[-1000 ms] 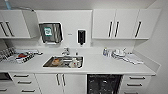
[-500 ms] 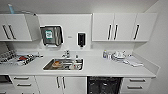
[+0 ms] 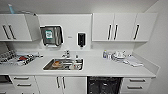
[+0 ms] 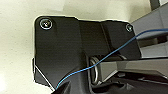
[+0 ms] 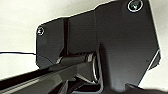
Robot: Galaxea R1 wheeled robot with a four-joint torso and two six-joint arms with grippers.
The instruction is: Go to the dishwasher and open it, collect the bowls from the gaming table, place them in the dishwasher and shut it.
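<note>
So the robot's parked facing the kitchenette, looking down on the long white laminate counter (image 3: 105, 67). The dishwasher (image 3: 104, 85) sits under the counter's front edge, right of the sink cabinet doors and left of the white drawer stack near the right end. What shows there is a shiny black front with reflections on it, so I'd guess the door is still shut, but the bottom of the shot cuts it off and I can't confirm.

The stainless-steel sink basin (image 3: 63, 64) is set into the counter left of centre and has some dishes in it, one with something orange. There's a dish rack (image 3: 15, 58) near the counter's left end and a clutter of small bottles and cloths (image 3: 120, 56) toward the right back corner. I can't make out the blue, yellow-green or black bowls anywhere here.

Both wrist cameras just show the robot's own dark plate over pale floor, so I can't tell whether either pincer is apart or together.

What could go wrong, I reckon:
- once that door is down, the base could clip it when rolling or turning close
- sink dishes getting mistaken for the task's bowls
- the loose blue cable (image 4: 105, 56) by the left wrist snagging on a handle
</note>
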